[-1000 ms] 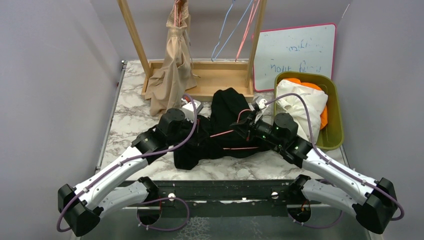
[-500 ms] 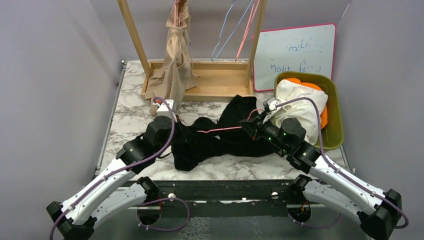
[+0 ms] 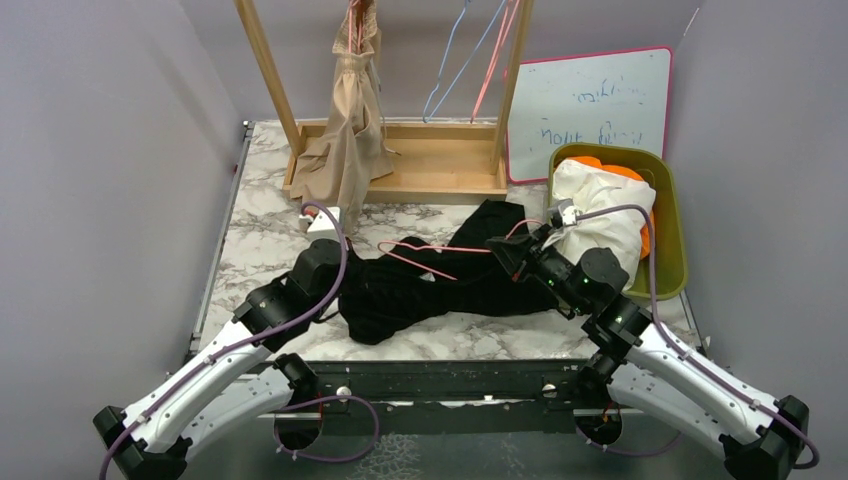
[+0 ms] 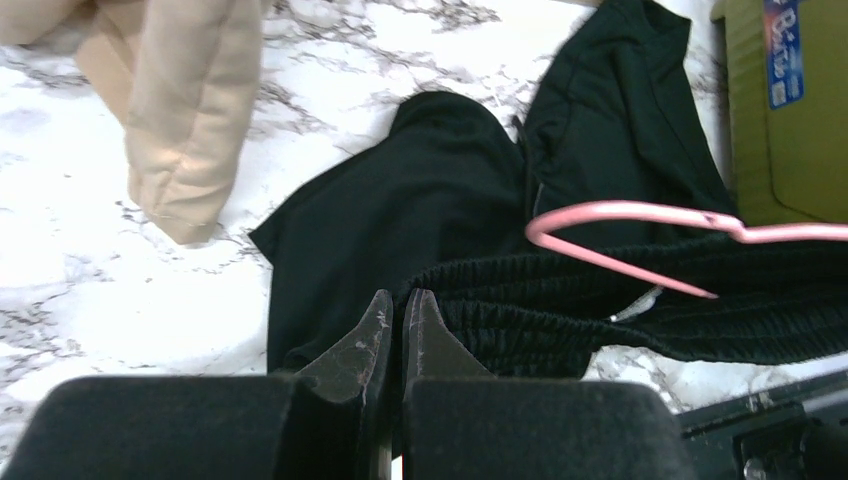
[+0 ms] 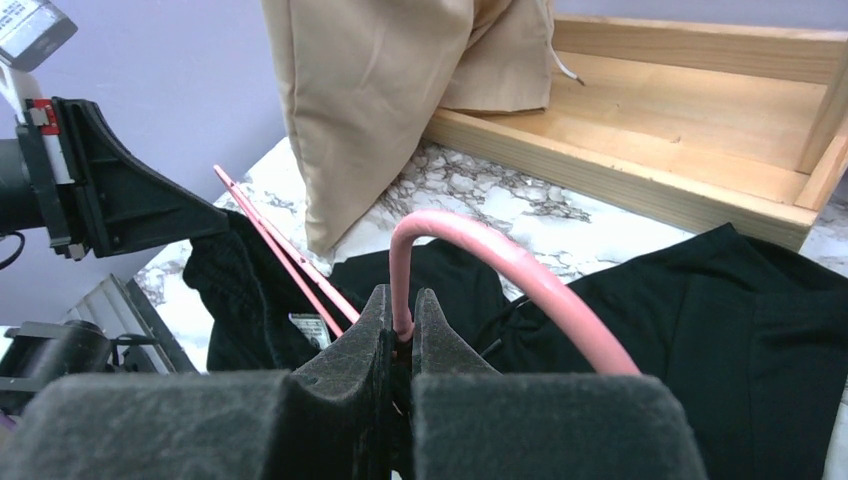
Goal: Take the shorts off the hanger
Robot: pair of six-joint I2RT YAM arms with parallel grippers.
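Where the left gripper (image 4: 394, 308) squeezes shut on the waistband of the black shorts (image 4: 420, 200), its own fingers hide the grip. Those shorts lie on the table, stretched long from this gripper across to the right gripper (image 5: 400, 305), which pinches the hook of the pink hanger (image 5: 520, 270). Where the hanger's thin wires end is hard to see. Farther off, past both grippers, tan shorts (image 3: 350, 120) hang on the rack (image 3: 270, 70).

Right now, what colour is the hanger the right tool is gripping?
The hanger is pink, seen best in the right wrist view.
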